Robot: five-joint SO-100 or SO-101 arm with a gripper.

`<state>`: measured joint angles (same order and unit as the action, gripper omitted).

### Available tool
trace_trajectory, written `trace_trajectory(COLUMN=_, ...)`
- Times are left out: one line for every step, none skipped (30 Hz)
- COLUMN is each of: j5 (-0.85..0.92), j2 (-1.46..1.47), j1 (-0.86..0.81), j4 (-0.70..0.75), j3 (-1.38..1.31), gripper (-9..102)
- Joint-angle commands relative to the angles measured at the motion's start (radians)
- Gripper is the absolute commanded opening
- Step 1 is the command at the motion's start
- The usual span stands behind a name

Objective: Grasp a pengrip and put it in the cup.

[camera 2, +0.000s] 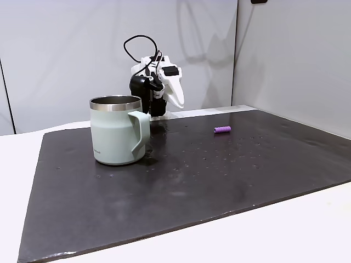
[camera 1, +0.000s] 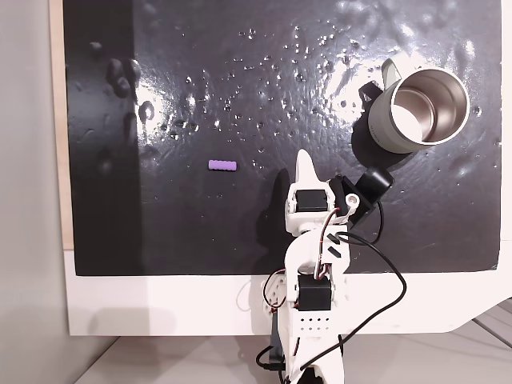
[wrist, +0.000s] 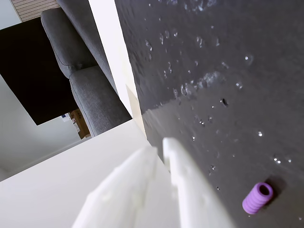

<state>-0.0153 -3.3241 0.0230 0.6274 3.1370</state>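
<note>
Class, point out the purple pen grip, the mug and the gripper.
pen grip (camera 1: 223,166): a fixed view, middle of its ridged side.
mug (camera 2: 114,137): a fixed view, outer wall.
gripper (wrist: 161,145): wrist view, between its white fingertips.

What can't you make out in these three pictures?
- Cup inside: in a fixed view from the side, its own wall hides the bottom.
- Cup handle: in a fixed view from above, the body covers most of it.
- Claw: in the wrist view the fingers blur and run off the bottom edge.
- Pengrip: too small for ridges in a fixed view.
- Arm base: cut off by the bottom edge from above.
</note>
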Motion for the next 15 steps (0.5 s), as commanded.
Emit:
trace_trajectory(j5=0.02, j2=-0.015, j1=0.018, j4=0.006, j3=0.052, gripper=0)
trace_trajectory(j5=0.02, j2=-0.015, j1=0.018, j4=0.006, j3=0.052, gripper=0)
trace_trajectory(j5=0.02, j2=-0.015, j1=0.018, j4=0.006, j3=0.052, gripper=0)
trace_trajectory(j5=0.02, j2=-0.015, j1=0.018, j4=0.006, j3=0.052, gripper=0)
trace_trajectory(j5=0.02, j2=-0.015, j1=0.018, j4=0.006, j3=0.052, gripper=0)
trace_trajectory(j5=0.02, j2=-0.015, j1=0.018, j4=0.006, j3=0.052, gripper=0)
trace_trajectory(j5=0.02, j2=-0.015, j1=0.018, j4=0.006, j3=0.052, gripper=0)
trace_trajectory(j5=0.02, j2=-0.015, j1=0.018, j4=0.006, j3=0.052, gripper=0)
trace_trajectory(j5=0.02, j2=-0.015, j1=0.018, j4=0.006, j3=0.052, gripper=0)
trace_trajectory(j5=0.02, j2=-0.015, j1=0.018, j4=0.006, j3=0.052, gripper=0)
trace_trajectory(j5=0.023, j2=-0.015, j1=0.018, j4=0.006, j3=0.052, gripper=0)
trace_trajectory(j5=0.035, j2=-0.015, j1=0.021, j4=0.005, j3=0.052, gripper=0)
trace_trajectory(j5=0.063, j2=-0.015, j1=0.026, j4=0.005, j3=0.051, gripper=0)
trace_trajectory(j5=0.083, j2=-0.015, j1=0.029, j4=0.008, j3=0.044, gripper=0)
trace_trajectory(j5=0.097, j2=-0.015, j1=0.034, j4=0.018, j3=0.026, gripper=0)
